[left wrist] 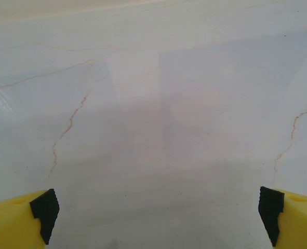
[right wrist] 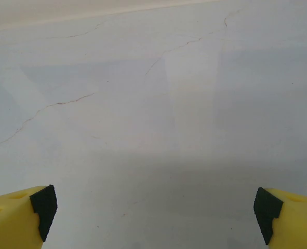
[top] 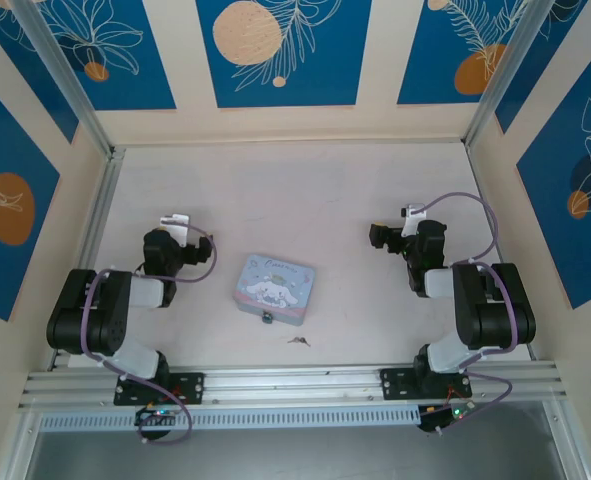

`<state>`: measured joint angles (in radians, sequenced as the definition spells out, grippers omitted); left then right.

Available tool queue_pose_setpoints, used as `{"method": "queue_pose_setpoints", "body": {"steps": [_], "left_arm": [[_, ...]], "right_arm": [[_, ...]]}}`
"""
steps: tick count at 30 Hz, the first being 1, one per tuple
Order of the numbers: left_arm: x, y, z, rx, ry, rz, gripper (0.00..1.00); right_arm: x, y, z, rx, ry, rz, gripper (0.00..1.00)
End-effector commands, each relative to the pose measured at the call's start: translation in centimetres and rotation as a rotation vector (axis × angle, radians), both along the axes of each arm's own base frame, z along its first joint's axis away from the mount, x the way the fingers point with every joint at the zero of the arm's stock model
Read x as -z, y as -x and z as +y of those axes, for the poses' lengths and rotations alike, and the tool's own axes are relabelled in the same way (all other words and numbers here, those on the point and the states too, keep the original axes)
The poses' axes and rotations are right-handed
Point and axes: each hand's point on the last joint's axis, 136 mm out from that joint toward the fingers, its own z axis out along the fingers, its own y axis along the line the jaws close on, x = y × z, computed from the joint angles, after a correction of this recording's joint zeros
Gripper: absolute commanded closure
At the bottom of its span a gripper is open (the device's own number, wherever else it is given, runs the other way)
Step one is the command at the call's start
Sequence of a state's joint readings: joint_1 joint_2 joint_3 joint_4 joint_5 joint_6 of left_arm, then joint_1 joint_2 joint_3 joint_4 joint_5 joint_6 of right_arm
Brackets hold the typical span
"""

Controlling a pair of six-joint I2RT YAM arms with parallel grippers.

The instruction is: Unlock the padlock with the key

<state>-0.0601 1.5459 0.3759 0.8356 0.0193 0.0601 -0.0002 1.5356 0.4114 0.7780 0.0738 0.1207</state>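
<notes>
Left gripper (left wrist: 156,215) and right gripper (right wrist: 154,212) wide, empty. I risk skidding the thin key (top: 298,341), lying near the tin (top: 275,287), away from the padlock (top: 266,318).

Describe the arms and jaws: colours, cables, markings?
The left arm and right arm match: chunky black joints, white-grey links, a thin purple cable looping along each. The jaws are yellow with black pads. No markings readable; a small green light near each base.

Robotics lab booth, aluminium rail (top: 295,385), patterned wall panels (top: 275,50)
</notes>
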Motion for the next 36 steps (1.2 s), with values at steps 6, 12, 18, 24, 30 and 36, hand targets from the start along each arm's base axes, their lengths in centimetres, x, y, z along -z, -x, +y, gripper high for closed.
{"method": "queue_pose_setpoints", "body": {"steps": [6, 12, 18, 24, 30, 36], "left_arm": [[-1.2, -0.8, 0.1, -0.015, 0.001, -0.028, 0.0], [-1.1, -0.8, 0.4, -0.019, 0.012, -0.023, 0.0], [-1.1, -0.9, 0.4, -0.017, 0.017, -0.022, 0.0], [-2.3, -1.4, 0.7, -0.04, 0.014, 0.024, 0.0], [-5.2, -1.6, 0.0, -0.041, 0.085, 0.181, 0.0], [-8.2, -0.1, -2.2, -0.088, 0.357, 0.362, 0.0]], "right_arm": [[-1.3, -0.4, 0.0, -0.018, 0.016, -0.049, 0.01], [-1.3, -0.4, 0.1, -0.018, 0.017, -0.05, 0.01], [-1.3, -0.5, 0.0, -0.019, 0.011, -0.048, 0.01], [-3.1, -0.4, -1.4, 0.067, 0.014, -0.047, 0.01], [-7.3, 0.3, -3.2, 0.26, -0.192, 0.099, 0.01], [-9.5, 1.6, 2.4, 0.049, -0.465, 0.319, 0.01]]}}
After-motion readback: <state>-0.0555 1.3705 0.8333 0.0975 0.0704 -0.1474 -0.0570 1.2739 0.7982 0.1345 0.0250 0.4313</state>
